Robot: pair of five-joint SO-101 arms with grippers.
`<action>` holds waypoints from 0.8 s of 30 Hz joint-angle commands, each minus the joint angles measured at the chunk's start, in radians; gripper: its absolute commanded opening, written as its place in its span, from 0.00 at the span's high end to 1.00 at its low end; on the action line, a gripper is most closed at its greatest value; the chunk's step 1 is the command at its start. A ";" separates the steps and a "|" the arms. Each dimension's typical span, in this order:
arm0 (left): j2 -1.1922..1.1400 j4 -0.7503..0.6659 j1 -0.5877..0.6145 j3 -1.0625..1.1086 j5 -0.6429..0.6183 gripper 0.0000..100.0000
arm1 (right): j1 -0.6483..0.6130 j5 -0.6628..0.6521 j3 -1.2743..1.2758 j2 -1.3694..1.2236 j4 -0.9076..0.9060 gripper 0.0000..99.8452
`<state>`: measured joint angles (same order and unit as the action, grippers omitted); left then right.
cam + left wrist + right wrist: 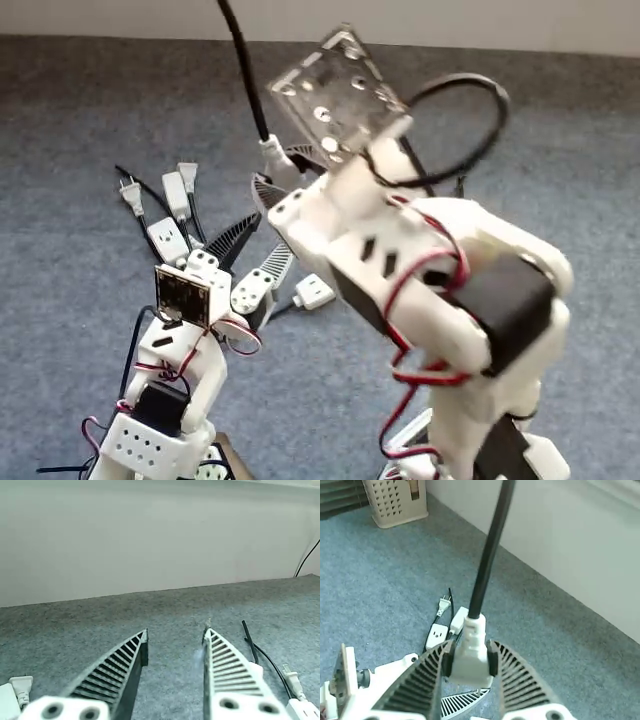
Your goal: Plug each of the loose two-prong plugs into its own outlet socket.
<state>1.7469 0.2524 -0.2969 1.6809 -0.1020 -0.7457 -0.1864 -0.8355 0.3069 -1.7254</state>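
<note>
Currently, right gripper (467, 650) fingers clamp the white plug (470, 630), raised off the carpet (80, 120); its black cable (490, 545) runs toward 12 o'clock. Left gripper (175, 631) fingers are partly open, empty. Plug probably light, rigid, slick: hold the flat sides.

White plug (469, 652), black cord (489, 555), grey carpet (70, 120), perhaps speckled

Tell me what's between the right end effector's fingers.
A white plug on a black cord, clamped in the right end effector, seen in the right wrist view.
</note>
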 commanded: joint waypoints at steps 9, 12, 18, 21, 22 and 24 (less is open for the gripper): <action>0.013 0.003 -0.015 0.016 0.008 0.81 | -0.008 0.017 0.243 0.357 -0.015 0.99; 0.013 0.003 -0.015 0.016 0.008 0.81 | -0.005 0.011 0.461 0.518 0.097 0.99; 0.012 0.003 -0.015 0.016 0.008 0.81 | -0.002 0.009 1.170 0.831 0.573 0.99; 0.010 0.003 -0.015 0.016 0.008 0.81 | 0.016 0.008 1.517 0.940 0.881 0.99; 0.007 0.003 -0.015 0.016 0.008 0.81 | 0.028 0.008 1.603 0.960 0.975 0.99; 0.005 0.003 -0.015 0.016 0.008 0.81 | 0.042 0.008 1.705 0.966 1.124 0.99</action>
<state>1.7469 0.2524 -0.2984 1.6809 -0.1020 -0.7334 -0.1803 0.6498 1.2413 -0.8876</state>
